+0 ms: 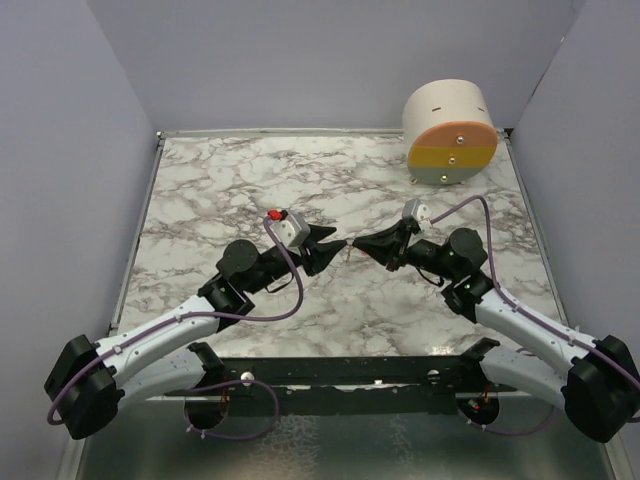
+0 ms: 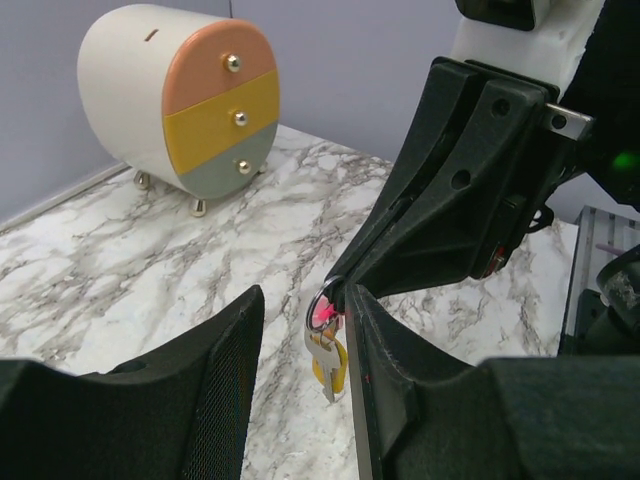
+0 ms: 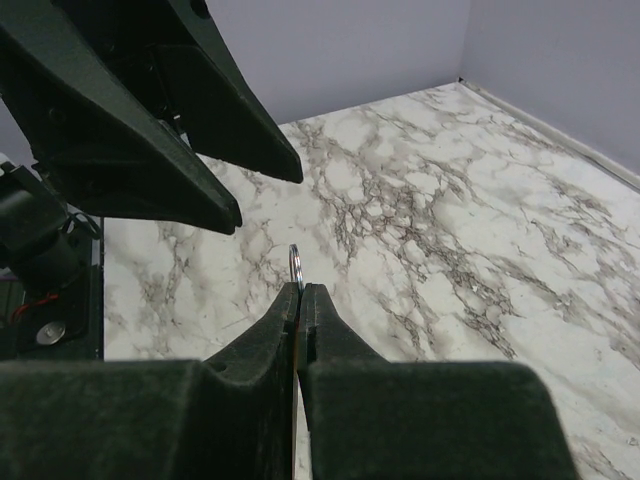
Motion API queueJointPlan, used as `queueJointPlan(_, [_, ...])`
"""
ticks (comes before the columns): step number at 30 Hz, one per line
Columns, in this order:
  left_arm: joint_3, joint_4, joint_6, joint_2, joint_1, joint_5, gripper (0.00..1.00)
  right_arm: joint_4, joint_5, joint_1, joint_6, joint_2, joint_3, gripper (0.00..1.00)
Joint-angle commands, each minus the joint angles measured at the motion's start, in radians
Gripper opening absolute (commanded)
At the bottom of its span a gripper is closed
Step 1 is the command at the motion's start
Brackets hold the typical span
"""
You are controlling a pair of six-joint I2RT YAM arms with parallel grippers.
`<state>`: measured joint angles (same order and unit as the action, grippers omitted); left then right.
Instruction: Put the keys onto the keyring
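Observation:
In the right wrist view, my right gripper (image 3: 300, 290) is shut on the thin metal keyring (image 3: 296, 264), which sticks up edge-on from its tips. The left wrist view shows that ring (image 2: 325, 304) pinched by the right gripper's black fingers (image 2: 450, 220). The keys hang from the ring above the marble. One has a yellow head (image 2: 336, 370) and a silver blade; a pink one (image 2: 321, 316) glows inside the ring. My left gripper (image 2: 305, 300) is open, its fingers on either side of the hanging keys, the right finger close beside them. From above, both grippers (image 1: 335, 243) (image 1: 358, 245) meet tip to tip mid-table.
A cream cylinder chest (image 1: 450, 135) with orange, yellow and grey drawer fronts stands at the back right corner. It also shows in the left wrist view (image 2: 180, 100). Grey walls enclose the marble tabletop (image 1: 230, 190) on three sides.

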<state>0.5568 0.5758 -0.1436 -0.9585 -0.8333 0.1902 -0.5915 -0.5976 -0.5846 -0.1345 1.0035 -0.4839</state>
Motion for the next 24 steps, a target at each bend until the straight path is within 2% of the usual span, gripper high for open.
queueJointPlan(1, [-0.024, 0.092, -0.009, -0.023, -0.001, 0.091, 0.40, -0.027, -0.028, -0.002, -0.013, -0.027, -0.011, 0.01])
queueJointPlan(18, [-0.026, 0.186, 0.013, -0.109, 0.000, 0.165, 0.39, -0.032, -0.056, -0.003, -0.020, -0.043, -0.008, 0.01])
queueJointPlan(24, [-0.027, 0.207, 0.011, -0.116, 0.006, 0.173, 0.32, -0.031, -0.047, -0.002, -0.020, -0.040, -0.007, 0.01])
